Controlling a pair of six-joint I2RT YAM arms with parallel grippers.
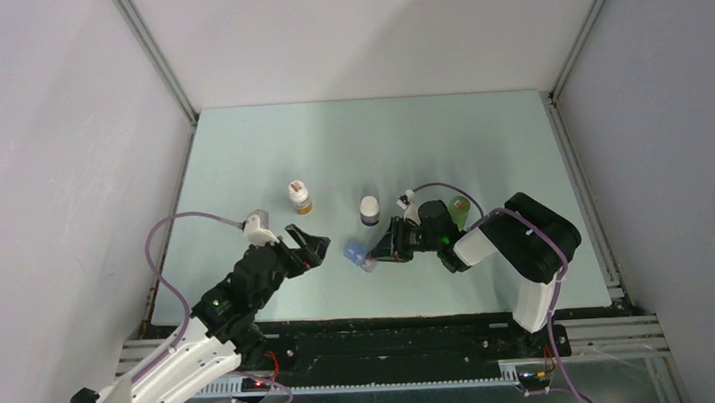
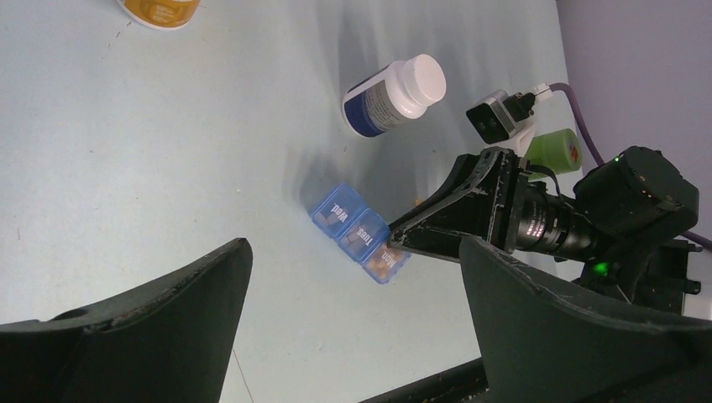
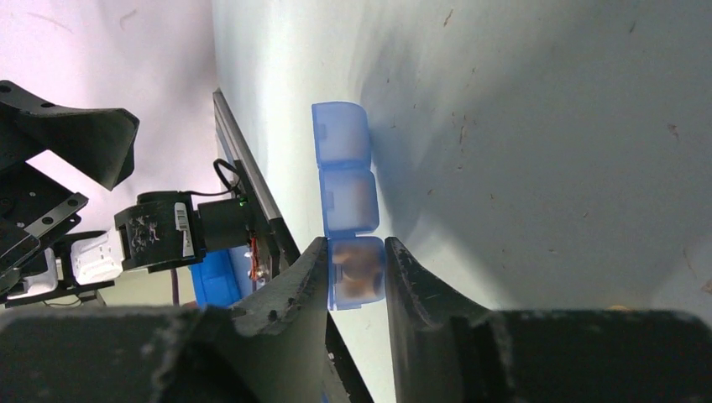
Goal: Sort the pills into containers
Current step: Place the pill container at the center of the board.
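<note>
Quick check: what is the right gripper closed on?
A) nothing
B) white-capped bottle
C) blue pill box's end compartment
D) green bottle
C: the right gripper squeezes the blue pill box at its end compartment, one finger on each side.

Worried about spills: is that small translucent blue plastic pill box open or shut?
Shut: all three labelled lids of the pill box lie flat.

pale green table (image 1: 240,152), white enclosure walls (image 1: 364,35)
</note>
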